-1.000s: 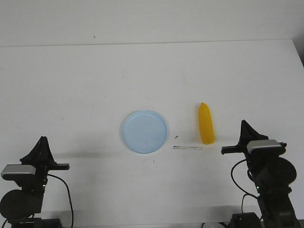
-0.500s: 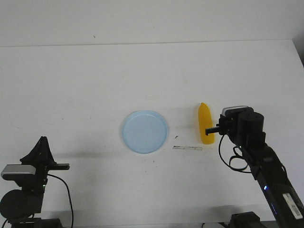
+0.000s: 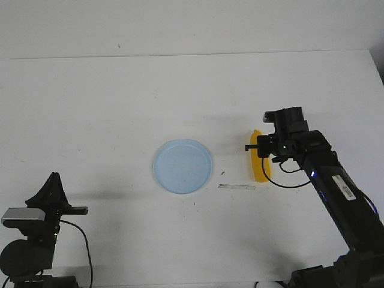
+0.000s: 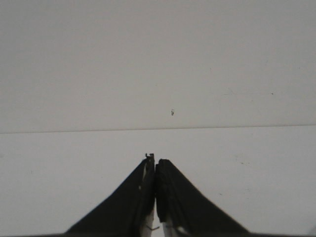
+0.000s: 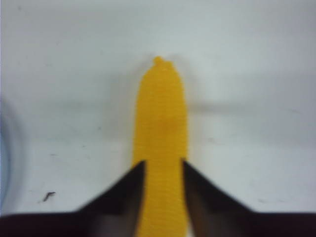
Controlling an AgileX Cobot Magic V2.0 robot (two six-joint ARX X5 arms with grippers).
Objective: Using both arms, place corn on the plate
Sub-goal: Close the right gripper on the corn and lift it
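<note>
The yellow corn point(image 3: 261, 172) lies on the white table, to the right of the pale blue plate point(image 3: 182, 166), its pointed end away from me. My right gripper point(image 3: 259, 151) is down over the corn's middle. In the right wrist view the corn point(image 5: 160, 113) fills the gap between the two black fingers, and the right gripper point(image 5: 162, 163) is partly open and still opening. My left gripper point(image 3: 54, 180) rests at the near left, far from both; in the left wrist view the left gripper point(image 4: 156, 159) is shut and empty.
A thin pale strip point(image 3: 237, 187) lies on the table between the plate and the corn's near end. A small dark speck point(image 3: 223, 173) sits beside it. The table's far edge meets a white wall.
My right arm has swung from its rest at the near right out to the corn and come down over it. The corn, plate and left arm have not moved.
</note>
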